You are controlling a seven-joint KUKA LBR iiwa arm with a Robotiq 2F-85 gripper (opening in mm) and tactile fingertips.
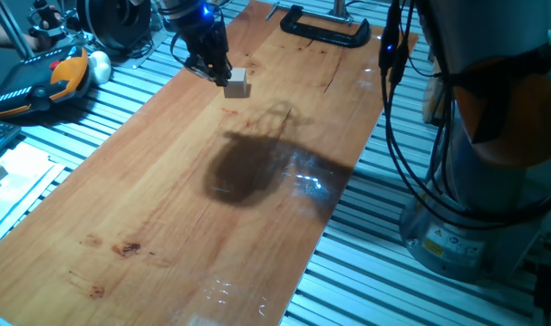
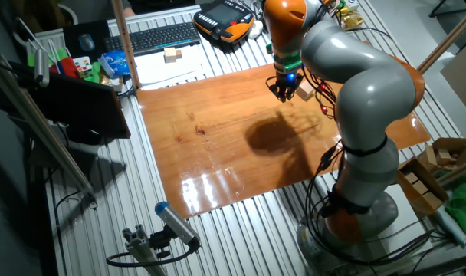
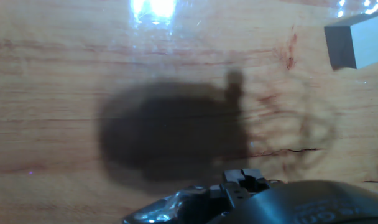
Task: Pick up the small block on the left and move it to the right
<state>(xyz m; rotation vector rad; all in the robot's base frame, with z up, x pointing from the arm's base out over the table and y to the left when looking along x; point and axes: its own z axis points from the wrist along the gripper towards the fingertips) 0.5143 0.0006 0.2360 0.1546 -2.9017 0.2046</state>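
Observation:
The small block (image 1: 236, 83) is a pale wooden cube lying on the wooden tabletop (image 1: 167, 226) near its far edge. My gripper (image 1: 223, 76) hangs just left of it, fingertips well above the tabletop and the cube. They do not touch. In the hand view the block (image 3: 357, 40) lies at the top right corner, off to the side of the fingers (image 3: 242, 177), not between them. The fingers look nearly closed with nothing held. In the other fixed view the gripper (image 2: 285, 93) is near the middle of the board's back edge, with the block (image 2: 303, 91) beside it.
A black clamp (image 1: 325, 27) grips the far end of the board. An orange and black pendant (image 1: 40, 77) lies off the board at the left. The robot base (image 1: 475, 208) and its cables stand at the right. A keyboard (image 2: 160, 36) and another wooden block (image 2: 170, 54) lie behind the board.

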